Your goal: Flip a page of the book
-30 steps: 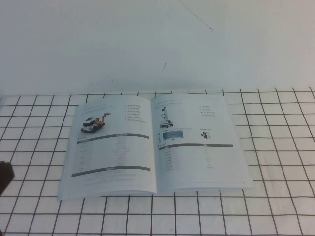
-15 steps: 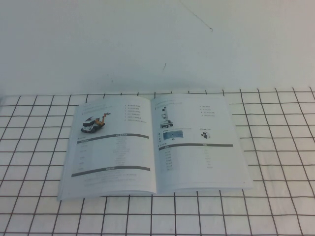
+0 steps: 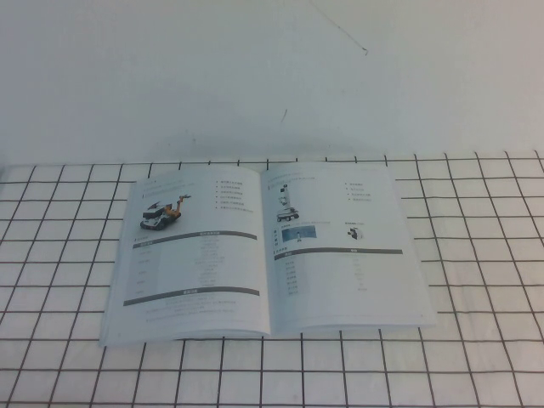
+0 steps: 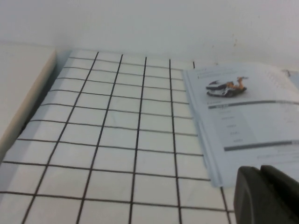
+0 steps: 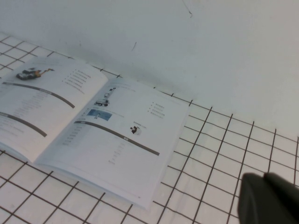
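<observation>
The book lies open and flat on the black-gridded white cloth. The page lies flat as the left leaf, its low vehicle with the orange part face up. The right leaf shows a dark robot above two small photos. Neither gripper shows in the high view. In the left wrist view my left gripper is shut and empty, just off the near left corner of the book. In the right wrist view my right gripper is shut and empty, over the cloth to the right of the book.
A white wall rises right behind the book. The gridded cloth stretches round the book on both sides and in front. A cream ledge borders the cloth's left edge.
A dark piece of my left arm that showed at the high view's left edge one second ago has gone out of view. The book and its leaves have not moved.
</observation>
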Motion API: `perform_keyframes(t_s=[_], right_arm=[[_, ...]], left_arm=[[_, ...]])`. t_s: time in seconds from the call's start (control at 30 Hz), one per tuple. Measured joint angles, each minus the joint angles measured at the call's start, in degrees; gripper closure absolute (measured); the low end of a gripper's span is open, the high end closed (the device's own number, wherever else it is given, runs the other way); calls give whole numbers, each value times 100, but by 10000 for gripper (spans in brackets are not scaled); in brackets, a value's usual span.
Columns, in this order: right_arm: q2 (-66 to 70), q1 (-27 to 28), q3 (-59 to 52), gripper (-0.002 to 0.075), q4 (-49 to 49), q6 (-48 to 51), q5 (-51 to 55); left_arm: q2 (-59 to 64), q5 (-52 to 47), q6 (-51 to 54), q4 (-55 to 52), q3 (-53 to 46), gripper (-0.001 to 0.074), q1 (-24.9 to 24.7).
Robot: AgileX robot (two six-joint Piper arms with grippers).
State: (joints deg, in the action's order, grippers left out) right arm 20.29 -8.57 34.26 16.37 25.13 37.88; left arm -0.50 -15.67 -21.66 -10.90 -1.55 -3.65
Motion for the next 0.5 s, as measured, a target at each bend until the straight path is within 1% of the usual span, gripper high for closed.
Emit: perform_keyframes(t_s=[0.1,0.2,0.3,0.5], right_arm=[[0,0,0,728,0,0,0],[0,0,0,728,0,0,0],[0,0,0,728,4,0,0],[0,0,0,728,4,0,0]], left_arm=[[0,-246,991,381,0,738,69],[0,-353,1526,588,24,738,81],[0,-366,1675,680,24,738,81],[0,-366,1633,763,24,738,91]])
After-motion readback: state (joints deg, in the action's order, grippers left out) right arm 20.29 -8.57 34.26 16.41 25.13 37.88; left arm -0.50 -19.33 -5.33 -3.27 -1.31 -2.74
